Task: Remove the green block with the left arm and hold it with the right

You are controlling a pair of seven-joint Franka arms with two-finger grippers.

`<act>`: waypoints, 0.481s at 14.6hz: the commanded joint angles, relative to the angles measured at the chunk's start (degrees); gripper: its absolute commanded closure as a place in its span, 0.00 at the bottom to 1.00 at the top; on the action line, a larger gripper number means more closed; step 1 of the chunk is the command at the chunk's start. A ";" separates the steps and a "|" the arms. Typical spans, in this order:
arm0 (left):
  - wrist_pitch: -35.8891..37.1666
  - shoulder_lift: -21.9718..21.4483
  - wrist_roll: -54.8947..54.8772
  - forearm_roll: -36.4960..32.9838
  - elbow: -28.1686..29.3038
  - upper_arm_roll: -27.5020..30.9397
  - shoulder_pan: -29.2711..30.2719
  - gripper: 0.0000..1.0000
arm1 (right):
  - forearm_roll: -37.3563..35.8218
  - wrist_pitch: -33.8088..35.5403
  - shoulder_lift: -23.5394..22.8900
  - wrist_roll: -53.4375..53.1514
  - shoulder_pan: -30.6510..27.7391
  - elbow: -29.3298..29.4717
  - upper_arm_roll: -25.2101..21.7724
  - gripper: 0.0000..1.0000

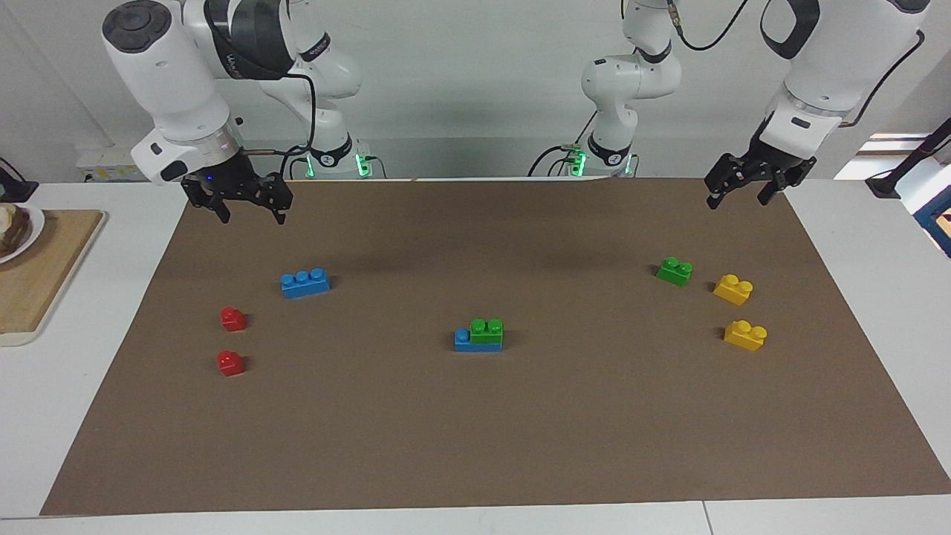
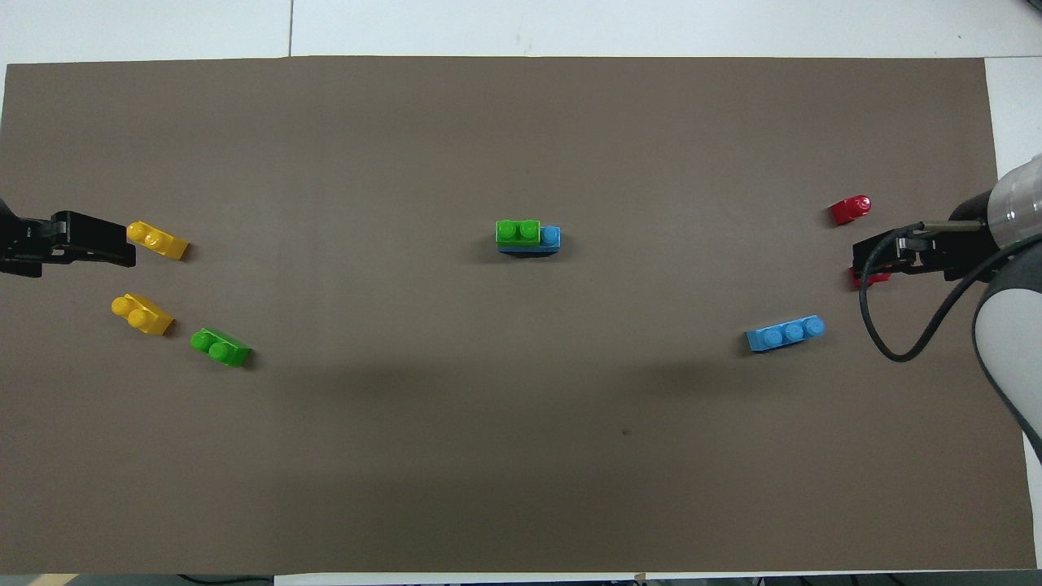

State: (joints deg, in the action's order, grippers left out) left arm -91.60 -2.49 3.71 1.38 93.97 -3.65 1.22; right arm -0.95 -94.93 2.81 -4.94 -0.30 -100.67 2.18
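Note:
A green block [image 1: 487, 331] with two studs sits pressed on top of a blue brick [image 1: 465, 342] at the middle of the brown mat; both also show in the overhead view, the green block [image 2: 518, 232] and the blue brick [image 2: 551, 237]. A second green block [image 1: 674, 270] lies loose toward the left arm's end [image 2: 220, 347]. My left gripper [image 1: 740, 196] is open and empty, raised over the mat's edge at the left arm's end [image 2: 122, 242]. My right gripper [image 1: 251, 214] is open and empty, raised over the mat's edge at the right arm's end [image 2: 868, 259].
Two yellow bricks [image 1: 733, 288] [image 1: 745, 334] lie beside the loose green block. A loose blue brick [image 1: 305, 282] and two red blocks [image 1: 232, 319] [image 1: 230, 362] lie toward the right arm's end. A wooden board [image 1: 44, 275] with a plate lies off the mat there.

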 commanded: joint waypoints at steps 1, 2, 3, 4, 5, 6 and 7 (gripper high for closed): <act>0.20 -0.23 -0.28 -1.03 -0.37 -0.04 -0.16 0.00 | -0.02 -2.27 1.93 0.89 -0.14 -2.77 0.10 0.00; 0.20 -0.23 -0.28 -1.03 -0.28 -0.04 -0.16 0.00 | -0.02 -2.36 2.11 0.89 -0.14 -2.95 0.10 0.00; 0.20 -0.23 -0.28 -1.03 -0.19 -0.04 -0.16 0.00 | -0.02 -2.36 2.11 0.72 -0.31 -2.95 0.10 0.00; 0.20 -0.23 -0.28 -1.03 -0.19 -0.04 -0.16 0.00 | 0.07 -2.27 2.11 0.72 -0.49 -2.95 0.10 0.00; 0.20 -0.23 -0.28 -1.03 -0.19 -0.04 -0.16 0.00 | 0.07 -2.27 2.20 0.72 -0.66 -3.47 0.10 0.00; 0.20 -0.23 -0.19 -1.03 -0.19 -0.04 -0.16 0.00 | 0.07 -2.19 2.28 0.80 -0.66 -3.57 0.10 0.00; 0.11 -0.32 -0.19 -1.03 -0.10 -0.04 -0.16 0.00 | 0.07 -2.19 2.28 0.89 -0.66 -3.57 0.10 0.00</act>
State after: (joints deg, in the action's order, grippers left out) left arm -91.60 -2.49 3.70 1.38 93.97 -3.65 1.22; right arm -0.95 -95.65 3.34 -4.93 -0.37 -101.99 2.09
